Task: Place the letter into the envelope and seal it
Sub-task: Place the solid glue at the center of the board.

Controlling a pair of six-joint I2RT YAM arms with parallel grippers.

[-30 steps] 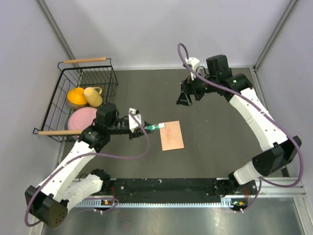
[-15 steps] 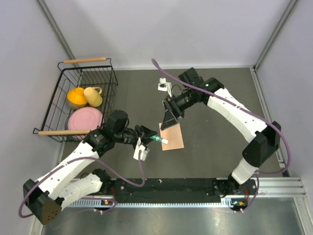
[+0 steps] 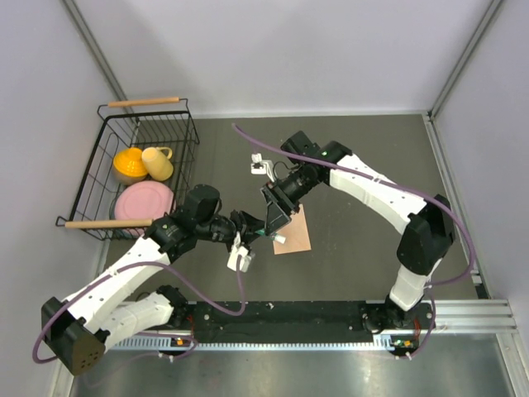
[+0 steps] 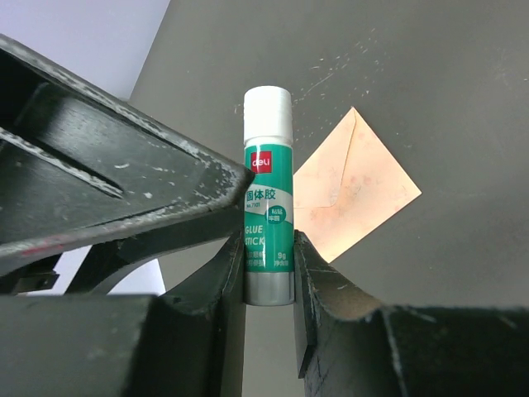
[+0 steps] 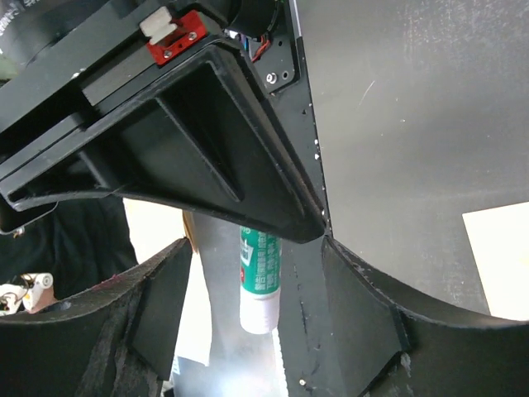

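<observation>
**A:** What is the biggest thing around the hands?

**B:** The dark grey tabletop (image 3: 372,165). Well off to the left of the left hand (image 3: 248,228) stands a black wire basket with 2 wooden handles (image 3: 190,124). It holds a round pink plate (image 3: 136,201), an orange bowl (image 3: 128,164) and a pale yellow mug (image 3: 157,162).

**A:** And the envelope?

**B:** The flat peach paper envelope (image 3: 297,233) lies on the tabletop just beyond the left hand's fingertips, partly underneath the right hand (image 3: 277,217). In the left wrist view, the side with the triangular flap faces up.

**A:** What are the hands doing?

**B:** The left hand is clamped on the lower end of a small white-and-green glue stick (image 4: 267,198), whose white cap points away from that hand. The right hand meets it nose to nose. Its 2 fingers (image 5: 364,314) are spread to either side of the stick's cap, with a gap on each side, and they hold nothing.
</observation>
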